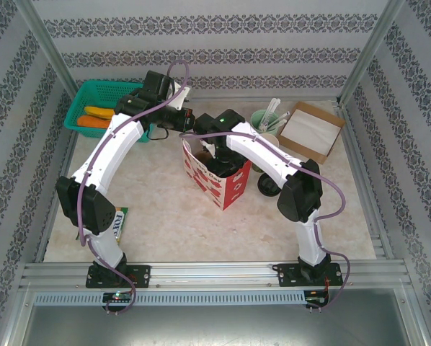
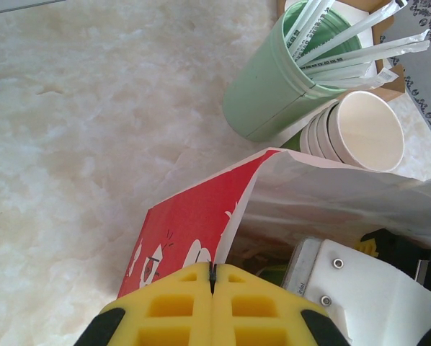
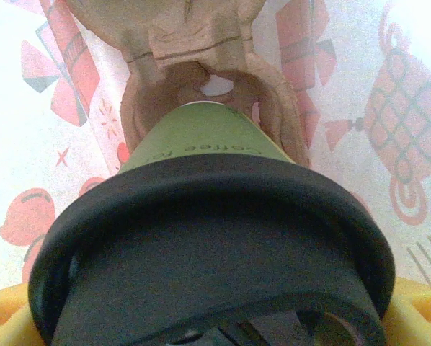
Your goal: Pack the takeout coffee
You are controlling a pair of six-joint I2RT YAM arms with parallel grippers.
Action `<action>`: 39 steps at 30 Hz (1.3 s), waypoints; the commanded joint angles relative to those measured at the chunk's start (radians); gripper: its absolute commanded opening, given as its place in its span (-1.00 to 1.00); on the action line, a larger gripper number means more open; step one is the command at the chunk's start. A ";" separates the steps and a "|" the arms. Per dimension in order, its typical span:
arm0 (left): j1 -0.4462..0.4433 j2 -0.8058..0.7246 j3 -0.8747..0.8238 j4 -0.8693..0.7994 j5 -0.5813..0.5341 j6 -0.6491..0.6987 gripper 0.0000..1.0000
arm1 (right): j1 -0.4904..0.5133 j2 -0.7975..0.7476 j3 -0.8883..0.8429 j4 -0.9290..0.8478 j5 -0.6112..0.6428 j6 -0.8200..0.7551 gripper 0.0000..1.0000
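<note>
My right gripper [image 3: 208, 317] is clamped on the takeout coffee [image 3: 201, 216], low inside the red bag [image 1: 226, 184] in the middle of the worktop [image 1: 165, 216], with the cup's base at a ring of the pulp carrier [image 3: 194, 65]. My left gripper [image 2: 212, 270] pinches the bag's rim. Next I judge: seat it squarely, then let go.

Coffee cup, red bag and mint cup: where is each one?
coffee cup [image 3: 201, 133], right wrist view, green side wall.
red bag [image 2: 194, 223], left wrist view, red outer face.
mint cup [image 2: 266, 94], left wrist view, side wall.
</note>
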 commanded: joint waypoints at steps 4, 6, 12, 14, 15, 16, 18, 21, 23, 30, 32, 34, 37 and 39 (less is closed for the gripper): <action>-0.007 0.005 0.039 -0.023 -0.006 0.011 -1.00 | -0.011 -0.006 -0.012 -0.008 0.037 0.012 0.09; -0.007 0.005 0.039 -0.022 -0.007 0.011 -1.00 | -0.012 -0.005 -0.012 -0.008 0.039 0.012 0.09; -0.006 0.007 0.042 -0.023 -0.005 0.011 -1.00 | -0.011 -0.006 -0.014 -0.008 0.040 0.010 0.10; -0.008 0.008 0.041 -0.022 -0.003 0.010 -1.00 | -0.011 -0.005 -0.014 -0.003 0.033 0.009 0.09; -0.008 0.008 0.041 -0.022 -0.003 0.010 -1.00 | -0.010 -0.006 -0.016 0.002 0.028 0.009 0.09; -0.008 0.008 0.041 -0.022 -0.003 0.010 -1.00 | -0.012 -0.006 -0.015 0.007 0.024 0.008 0.09; -0.008 0.008 0.042 -0.023 -0.004 0.008 -1.00 | -0.011 -0.004 -0.016 0.016 0.021 0.007 0.09; -0.009 0.008 0.042 -0.024 -0.003 0.008 -1.00 | -0.012 0.001 -0.020 0.028 0.022 0.007 0.08; -0.008 0.008 0.041 -0.023 -0.003 0.008 -1.00 | -0.012 0.000 -0.030 0.041 0.023 0.005 0.08; -0.007 0.008 0.041 -0.025 -0.002 0.007 -1.00 | -0.017 0.006 -0.054 0.075 0.019 0.004 0.08; -0.007 0.008 0.040 -0.025 -0.002 0.006 -1.00 | -0.018 0.009 -0.059 0.079 0.017 0.002 0.08; -0.007 0.008 0.041 -0.025 -0.002 0.007 -1.00 | -0.019 0.011 -0.064 0.082 0.016 0.002 0.08; -0.007 0.010 0.040 -0.025 -0.002 0.007 -1.00 | -0.020 0.012 -0.069 0.088 0.015 0.000 0.08; -0.007 0.010 0.040 -0.026 -0.001 0.006 -1.00 | -0.020 0.012 -0.073 0.092 0.015 0.002 0.08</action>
